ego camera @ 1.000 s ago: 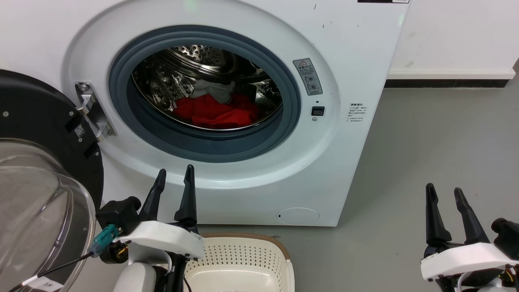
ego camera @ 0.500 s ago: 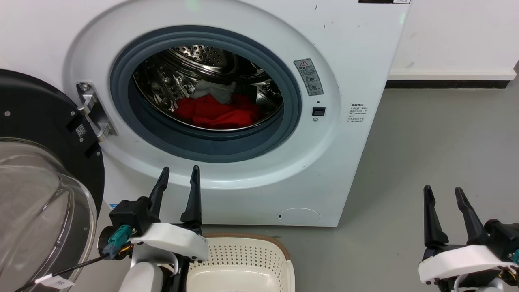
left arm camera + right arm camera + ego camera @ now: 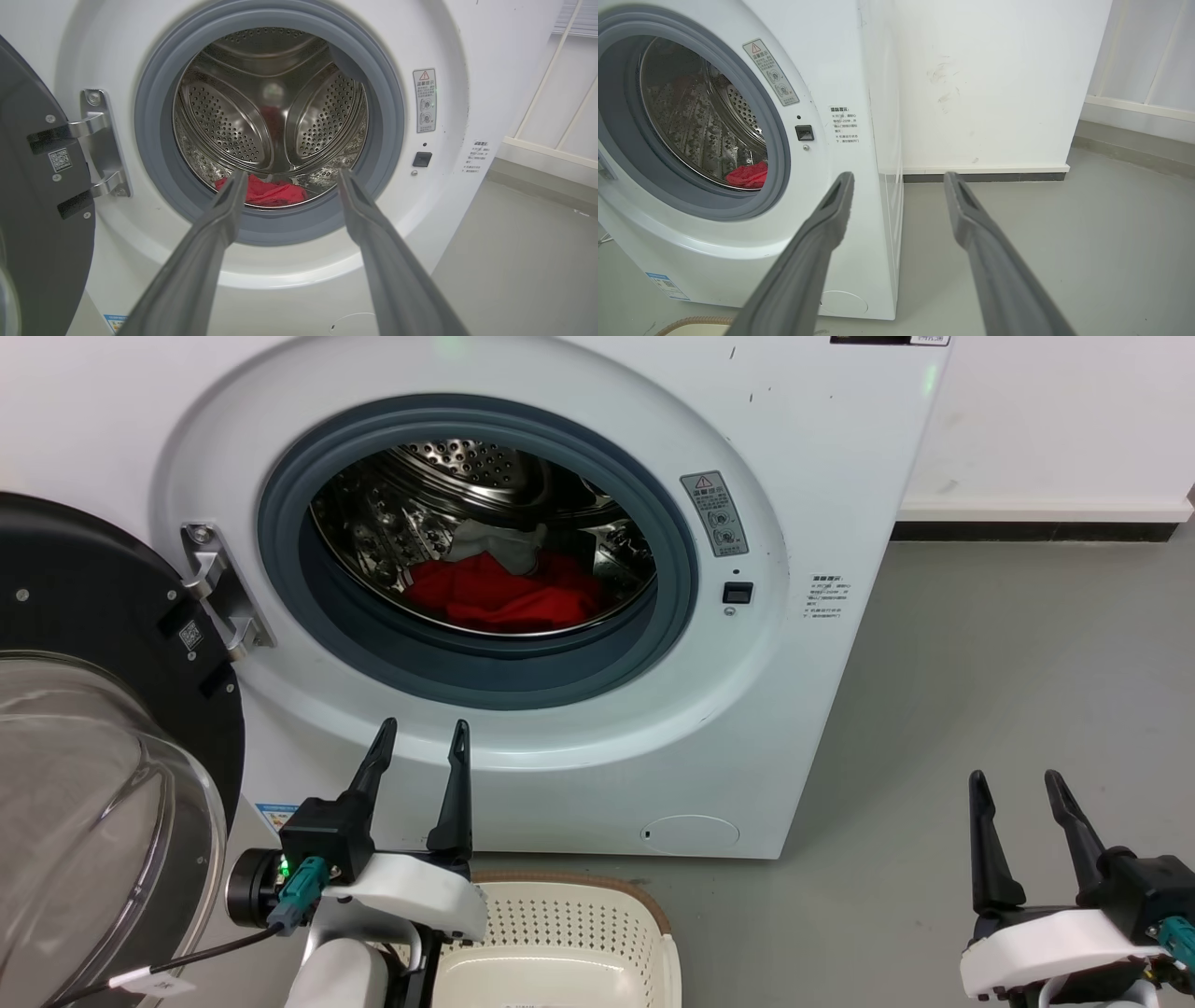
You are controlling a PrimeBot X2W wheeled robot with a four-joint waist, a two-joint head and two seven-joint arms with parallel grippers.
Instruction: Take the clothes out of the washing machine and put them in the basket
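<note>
Both splayed and empty: left gripper (image 3: 423, 728) at the washer (image 3: 822, 476), right gripper (image 3: 1014, 779) aside.
Reaching in, the left may snag the seal (image 3: 485, 686) or miss the deep clothes (image 3: 504, 599).

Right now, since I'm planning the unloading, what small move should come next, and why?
Probably ease the left claw forward into the washing machine toward the clothes: it is open, empty and aimed at them, and nothing blocks the way.

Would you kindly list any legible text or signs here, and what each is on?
No words are readable.
Warning sticker on the washing machine: red triangle sign, text too small.
Printed notice beside it: too small.
QR code on the door: no words.
Blue label low down: blurred.
</note>
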